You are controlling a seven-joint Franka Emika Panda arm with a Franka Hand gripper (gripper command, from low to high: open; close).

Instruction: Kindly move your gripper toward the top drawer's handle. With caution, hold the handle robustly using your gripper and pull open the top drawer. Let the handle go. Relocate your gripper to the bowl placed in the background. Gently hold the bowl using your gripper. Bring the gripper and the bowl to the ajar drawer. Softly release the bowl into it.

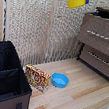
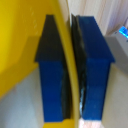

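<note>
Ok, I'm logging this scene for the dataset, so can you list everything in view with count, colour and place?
yellow bowl: one, yellow, held in the air at the top of the exterior view, its rim pinched between the fingers in the wrist view
blue bowl: one, light blue, on the wooden floor
box: one, red and yellow, beside the blue bowl
black case: one, black, open, exterior view's left
dresser: one, grey-brown, exterior view's right
top drawer: one, pulled out
handles: two, silver, one on each drawer
gripper: one, blue fingers, closed on the yellow bowl
</note>
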